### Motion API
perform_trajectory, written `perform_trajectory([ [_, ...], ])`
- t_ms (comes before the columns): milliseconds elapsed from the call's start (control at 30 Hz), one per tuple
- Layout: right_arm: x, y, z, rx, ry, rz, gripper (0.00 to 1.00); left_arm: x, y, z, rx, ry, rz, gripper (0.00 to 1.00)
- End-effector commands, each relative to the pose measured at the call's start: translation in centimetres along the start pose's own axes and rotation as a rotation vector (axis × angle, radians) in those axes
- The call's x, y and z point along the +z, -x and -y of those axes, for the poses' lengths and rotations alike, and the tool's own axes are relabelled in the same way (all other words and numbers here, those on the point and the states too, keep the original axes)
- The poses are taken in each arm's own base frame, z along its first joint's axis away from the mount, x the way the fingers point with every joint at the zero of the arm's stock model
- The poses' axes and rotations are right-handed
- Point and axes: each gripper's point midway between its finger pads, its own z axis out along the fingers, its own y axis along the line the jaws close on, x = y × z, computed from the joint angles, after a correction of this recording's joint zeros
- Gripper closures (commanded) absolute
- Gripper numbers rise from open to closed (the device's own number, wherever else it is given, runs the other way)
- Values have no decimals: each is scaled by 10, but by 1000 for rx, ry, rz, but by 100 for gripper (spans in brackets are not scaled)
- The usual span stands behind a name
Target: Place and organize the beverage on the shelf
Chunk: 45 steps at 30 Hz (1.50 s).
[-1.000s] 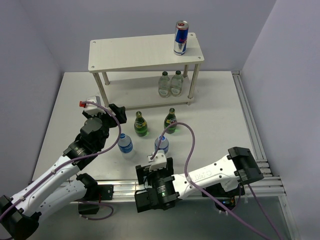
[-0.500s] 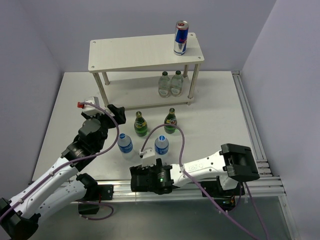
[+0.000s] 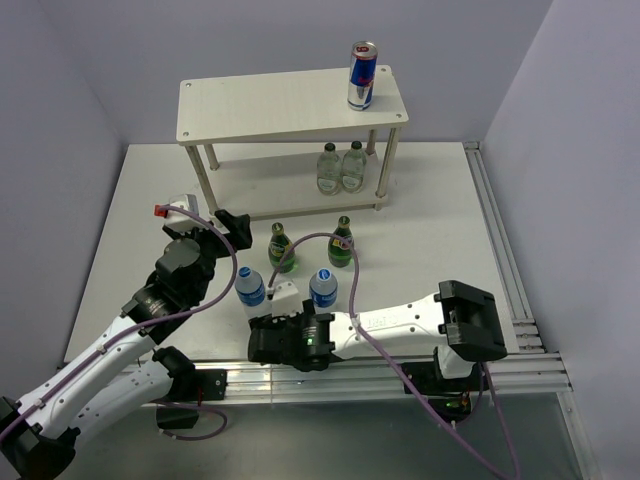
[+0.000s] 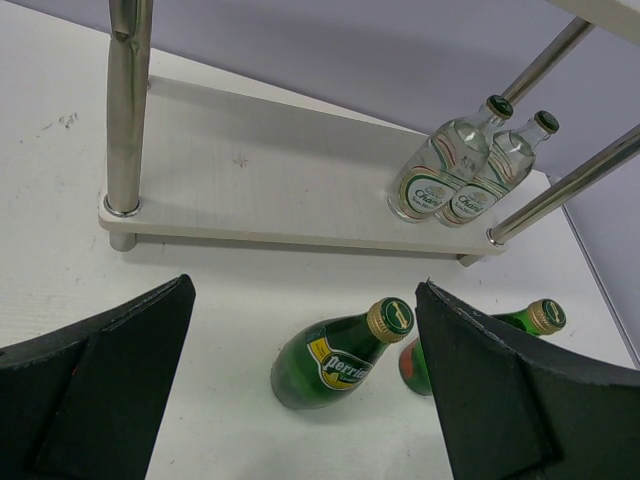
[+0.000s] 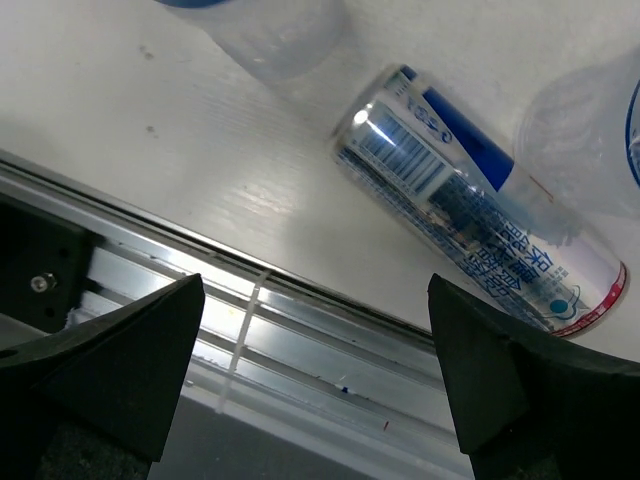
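While both grippers stand released, grasping nothing, the white table [image 3: 430,230] carries the 2-tier wooden shelf [image 3: 290,105]. The left gripper [image 4: 303,290] hovers before the shelf's left leg. The right gripper [image 5: 315,290] hangs farther in front, over a lying can [image 5: 480,240]. On the shelf's lower tier stand 2 clear glass bottles [image 3: 340,168]. In front of the shelf stand 2 green Perrier bottles [image 3: 282,250] [image 3: 342,243], then 2 blue-capped plastic bottles [image 3: 250,288] [image 3: 323,288]. 1 Red Bull can [image 3: 361,76] tops the shelf's right end.
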Motion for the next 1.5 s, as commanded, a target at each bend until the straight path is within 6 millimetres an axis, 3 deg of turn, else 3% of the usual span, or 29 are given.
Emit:
perform_trajectory([
  [0,-13,16,-1,-109,-42,50,0,-1,4,3,-10,-14,15,1],
  [67,-12,21,-2,-128,-56,68,0,-1,4,3,-9,-12,16,1],
  [367,22,21,41,-251,-202,90,0,-1,3,3,-6,-12,15,1],
  [533,37,16,53,-292,-232,87,0,1,2,2,2,-2,14,1],
  [800,51,5,53,-328,-215,67,0,4,0,1,18,13,11,1],
  [1100,75,-29,44,-299,-161,-4,2,5,-1,-1,23,21,9,1],
  [1200,81,-35,44,-297,-170,-14,13,5,-1,-1,23,22,9,1],
  [1233,83,-37,44,-298,-177,-18,27,5,-1,-1,22,24,9,1],
  [1300,83,-39,42,-305,-170,-28,44,5,0,0,20,21,10,1],
  [1333,83,-40,41,-304,-171,-32,66,5,0,0,19,21,12,1],
  [1467,76,-41,38,-295,-159,-40,94,4,0,0,18,19,10,1],
])
